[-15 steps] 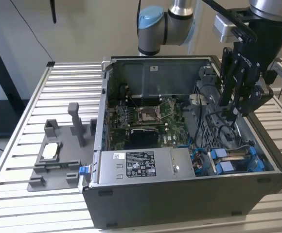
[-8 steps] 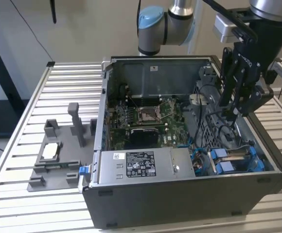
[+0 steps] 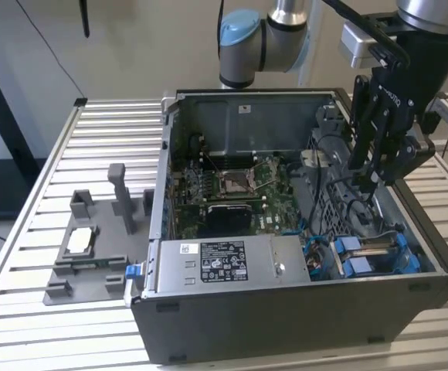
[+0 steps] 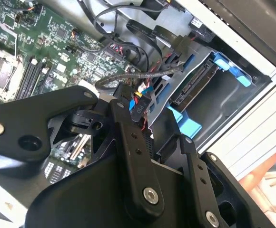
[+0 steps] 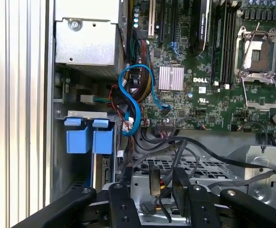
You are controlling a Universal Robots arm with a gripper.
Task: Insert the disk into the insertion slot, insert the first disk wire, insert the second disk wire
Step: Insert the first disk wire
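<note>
Claw [image 3: 370, 179] open around a black wire plug [image 4: 137, 107]; I found the disk [image 3: 374, 247] seated in the insertion slot [image 5: 86, 114] just below it, connector edge [image 4: 192, 86] facing the plug.

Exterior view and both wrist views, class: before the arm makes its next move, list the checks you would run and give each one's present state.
1. Disk seated in the insertion slot: ok, its blue caddy tabs sit at the slot's mouth.
2. Disk's connector edge free: ok, it looks bare in the second wrist view.
3. Claw over the open case, near the disk: ok.
4. Black wire connector at the claw firmly held: not yet.
5. Path to the disk free: not ok, loose cables lie between claw and disk.
</note>
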